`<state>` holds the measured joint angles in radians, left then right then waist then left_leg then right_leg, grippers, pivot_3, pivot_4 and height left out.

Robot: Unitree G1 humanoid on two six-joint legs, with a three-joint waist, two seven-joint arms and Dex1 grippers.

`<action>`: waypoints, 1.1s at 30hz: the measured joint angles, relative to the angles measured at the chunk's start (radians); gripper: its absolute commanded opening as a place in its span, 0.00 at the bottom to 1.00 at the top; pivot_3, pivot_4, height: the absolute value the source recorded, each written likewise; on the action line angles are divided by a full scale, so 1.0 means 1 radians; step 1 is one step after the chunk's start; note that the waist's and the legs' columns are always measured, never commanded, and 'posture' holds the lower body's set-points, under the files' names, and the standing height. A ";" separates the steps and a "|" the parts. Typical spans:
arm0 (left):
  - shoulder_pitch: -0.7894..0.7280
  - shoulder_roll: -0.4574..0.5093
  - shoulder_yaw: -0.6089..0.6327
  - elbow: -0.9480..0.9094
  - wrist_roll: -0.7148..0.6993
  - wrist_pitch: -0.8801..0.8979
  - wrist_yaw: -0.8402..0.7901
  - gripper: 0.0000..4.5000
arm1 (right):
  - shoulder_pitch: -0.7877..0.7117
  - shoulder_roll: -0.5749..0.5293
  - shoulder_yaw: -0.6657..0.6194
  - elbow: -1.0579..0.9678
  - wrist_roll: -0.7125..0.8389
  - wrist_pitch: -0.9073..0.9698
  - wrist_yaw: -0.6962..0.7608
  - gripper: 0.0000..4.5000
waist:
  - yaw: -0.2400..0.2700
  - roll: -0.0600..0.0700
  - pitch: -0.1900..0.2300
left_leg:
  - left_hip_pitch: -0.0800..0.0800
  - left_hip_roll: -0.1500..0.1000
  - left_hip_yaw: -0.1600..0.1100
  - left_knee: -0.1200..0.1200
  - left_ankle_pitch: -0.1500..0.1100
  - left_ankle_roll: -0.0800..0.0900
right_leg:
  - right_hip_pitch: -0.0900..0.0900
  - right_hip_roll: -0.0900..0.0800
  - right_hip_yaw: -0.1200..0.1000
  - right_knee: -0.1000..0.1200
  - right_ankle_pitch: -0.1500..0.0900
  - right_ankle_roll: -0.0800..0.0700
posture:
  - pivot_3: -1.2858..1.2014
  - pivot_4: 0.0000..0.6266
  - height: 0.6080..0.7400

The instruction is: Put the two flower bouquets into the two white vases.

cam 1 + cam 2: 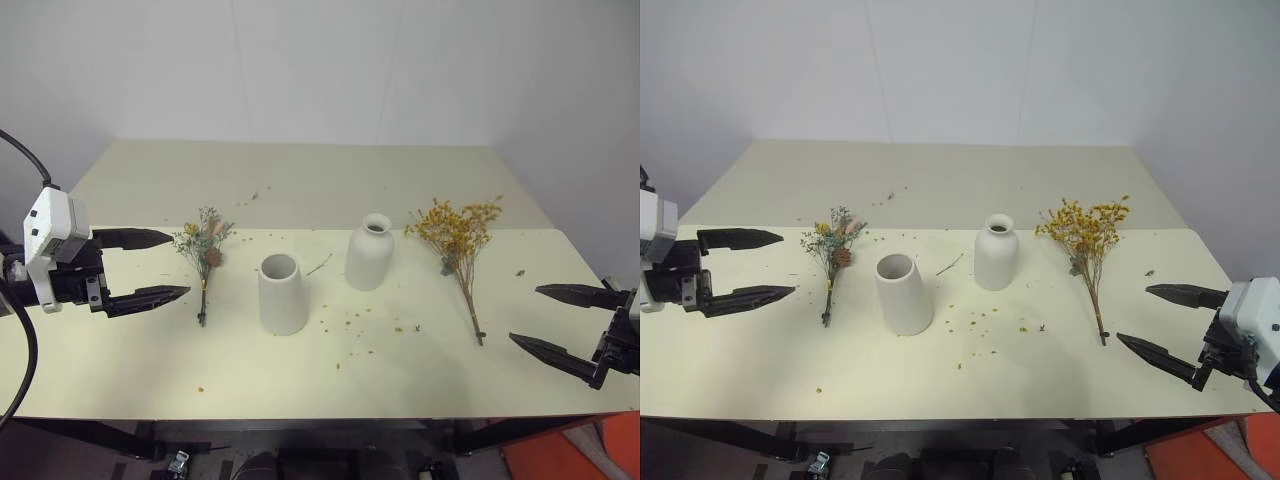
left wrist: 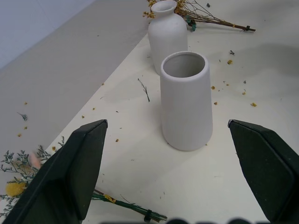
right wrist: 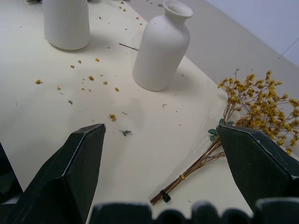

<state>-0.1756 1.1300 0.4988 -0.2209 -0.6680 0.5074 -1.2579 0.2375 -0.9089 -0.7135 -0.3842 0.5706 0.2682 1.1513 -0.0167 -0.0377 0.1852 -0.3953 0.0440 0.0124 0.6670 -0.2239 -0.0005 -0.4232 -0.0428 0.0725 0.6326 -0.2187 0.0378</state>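
Two white vases stand mid-table: a tapered cone vase with a wide mouth and, to its right, a rounded bottle vase with a narrow neck. Left of the cone lies a small grey-green bouquet flat on the table, stems toward me. A larger yellow-orange bouquet rests right of the bottle vase. My left gripper hovers open just left of the small bouquet, empty. Over the table's right edge my right gripper is open and empty, right of the yellow bouquet's stems.
Loose petal crumbs and a small twig are scattered between and in front of the vases. The pale table has a seam across its middle and a white wall behind it. An orange-red object sits below the table's right corner.
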 measured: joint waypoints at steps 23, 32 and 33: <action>-0.014 0.000 0.004 0.021 0.002 -0.007 0.000 1.00 | 0.007 0.002 0.016 0.002 -0.008 -0.011 -0.002 0.99 | 0.001 0.000 0.000 | 0.000 0.000 0.000 0.000 0.000 0.000 | 0.000 0.000 0.000 0.000 0.000 0.001 | 0.52 0.24 1.00; -0.022 0.000 -0.009 0.036 0.005 -0.025 -0.001 1.00 | 0.010 0.002 0.015 0.002 -0.008 -0.014 -0.004 0.99 | 0.000 0.000 0.000 | 0.000 0.000 0.000 0.000 0.000 0.000 | 0.000 0.000 0.000 0.000 0.000 0.000 | 0.52 0.24 1.00; -0.022 0.000 -0.010 0.037 0.005 -0.025 -0.001 1.00 | 0.010 0.002 0.016 0.002 -0.008 -0.014 -0.004 0.99 | 0.000 0.000 0.000 | 0.000 0.000 0.000 0.000 0.000 0.000 | 0.000 0.000 0.000 0.000 0.000 0.000 | 0.52 0.24 1.00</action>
<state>-0.1978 1.1297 0.4891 -0.1834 -0.6628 0.4823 -1.2587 0.2474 -0.9073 -0.6980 -0.3825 0.5626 0.2545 1.1470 -0.0165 -0.0377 0.1852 -0.3953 0.0439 0.0125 0.6669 -0.2239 -0.0005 -0.4232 -0.0428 0.0724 0.6326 -0.2185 0.0381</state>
